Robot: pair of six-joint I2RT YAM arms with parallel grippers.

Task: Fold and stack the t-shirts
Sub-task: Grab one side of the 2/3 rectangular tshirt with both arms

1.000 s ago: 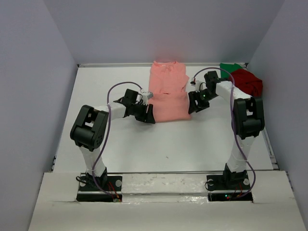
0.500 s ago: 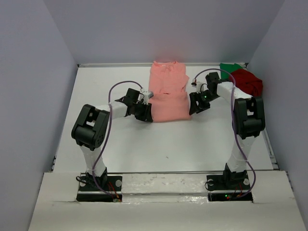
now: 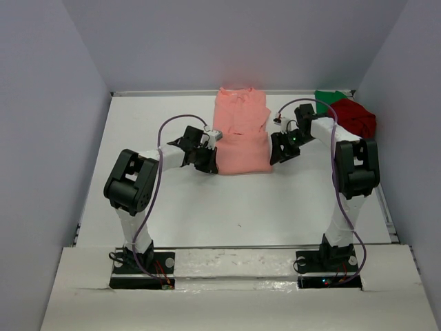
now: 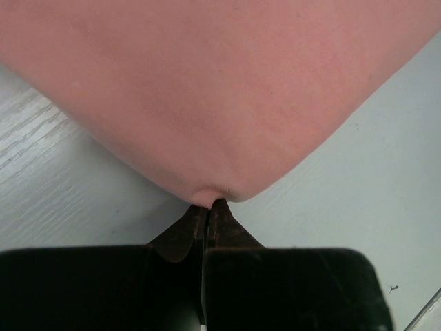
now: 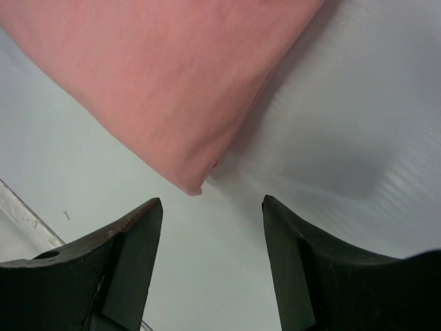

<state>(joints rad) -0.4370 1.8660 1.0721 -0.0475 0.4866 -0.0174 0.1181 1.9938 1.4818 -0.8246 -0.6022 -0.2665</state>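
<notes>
Left wrist view: salmon-pink shirt (image 4: pixel 220 89) runs off top and both side edges, only one corner in shot. Very tip of that corner hidden between pressed-together fingers of left hand (image 4: pixel 209 205). Hand body cut by bottom edge.

Right wrist view: same shirt cut by top edge. Finger bases of right hand (image 5: pixel 210 201) lost at bottom edge.

Top view: fingertips of both hands too small to make out. Green shirt (image 3: pixel 329 97) partly under dark red shirt (image 3: pixel 357 117), so its outline can't be told.

White table (image 3: pixel 241 207) — pale grey walls (image 3: pixel 234 41)
</notes>
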